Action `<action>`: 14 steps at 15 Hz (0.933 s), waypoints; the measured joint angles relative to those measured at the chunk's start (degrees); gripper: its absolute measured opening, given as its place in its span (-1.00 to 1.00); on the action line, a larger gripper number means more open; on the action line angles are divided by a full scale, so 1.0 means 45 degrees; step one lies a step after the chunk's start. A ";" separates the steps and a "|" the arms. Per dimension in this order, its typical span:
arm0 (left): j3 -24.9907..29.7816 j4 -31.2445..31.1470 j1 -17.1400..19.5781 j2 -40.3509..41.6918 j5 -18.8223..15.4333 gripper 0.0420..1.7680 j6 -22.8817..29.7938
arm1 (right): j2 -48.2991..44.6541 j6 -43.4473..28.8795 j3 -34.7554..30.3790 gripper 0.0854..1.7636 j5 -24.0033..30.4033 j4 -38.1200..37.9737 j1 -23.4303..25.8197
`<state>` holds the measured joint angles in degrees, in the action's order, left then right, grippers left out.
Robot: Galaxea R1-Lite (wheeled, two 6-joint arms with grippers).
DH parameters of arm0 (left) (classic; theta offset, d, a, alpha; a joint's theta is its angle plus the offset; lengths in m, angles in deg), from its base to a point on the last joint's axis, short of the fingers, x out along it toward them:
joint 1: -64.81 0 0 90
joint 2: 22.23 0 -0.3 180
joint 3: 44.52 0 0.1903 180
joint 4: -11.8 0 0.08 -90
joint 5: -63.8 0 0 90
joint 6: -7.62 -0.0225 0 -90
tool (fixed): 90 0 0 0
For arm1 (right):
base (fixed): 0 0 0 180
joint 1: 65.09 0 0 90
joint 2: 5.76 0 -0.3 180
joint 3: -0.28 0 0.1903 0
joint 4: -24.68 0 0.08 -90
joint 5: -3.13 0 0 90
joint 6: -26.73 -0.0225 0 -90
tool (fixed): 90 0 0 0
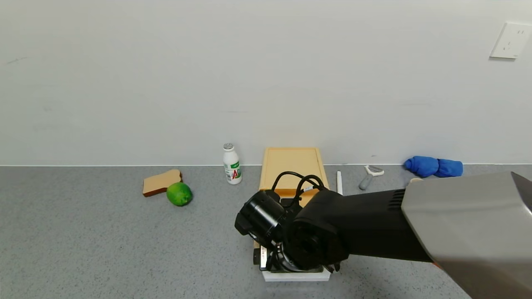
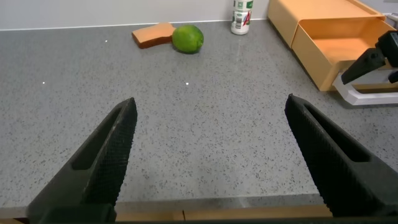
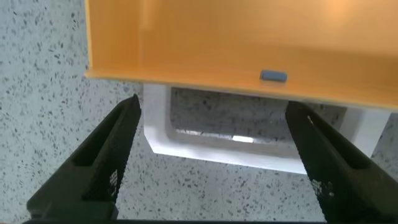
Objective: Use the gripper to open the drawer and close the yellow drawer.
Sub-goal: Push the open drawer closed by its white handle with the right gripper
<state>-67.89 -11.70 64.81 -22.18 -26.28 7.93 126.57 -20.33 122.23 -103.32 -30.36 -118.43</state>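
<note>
With the yellow drawer [image 2: 339, 46] pulled out toward me at the bench's [image 1: 104, 245] middle, my right end effector [image 3: 214, 155] hangs spread over its white loop handle [image 3: 249, 146] at 12 o'clock, which runs crosswise. My left end effector [image 2: 211, 162] idles open, well apart.

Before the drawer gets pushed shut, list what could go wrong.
1. The right hand is open with its fingers straddling the white loop handle; pushing forward from here could snag it.
2. The yellow drawer is pulled out of its box; an off-centre push may skew it or slide the whole box toward the wall.
3. The bottle stands beside the box and could be knocked.
</note>
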 joint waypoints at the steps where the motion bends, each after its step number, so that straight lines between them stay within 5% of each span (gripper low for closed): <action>1: 0.0000 0.0000 0.0000 0.0000 -0.0005 0.94 0.0000 | 0.0062 -0.0003 0.0144 0.94 -0.0043 -0.0073 0.0030; 14: 0.0000 0.0000 0.0000 0.0000 0.0000 0.94 0.0005 | 0.1252 0.0385 0.2349 0.94 -0.0474 -0.0214 0.0805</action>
<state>-67.89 -11.70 64.81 -22.18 -26.28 7.95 132.21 -18.60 132.80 -105.45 -31.32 -114.80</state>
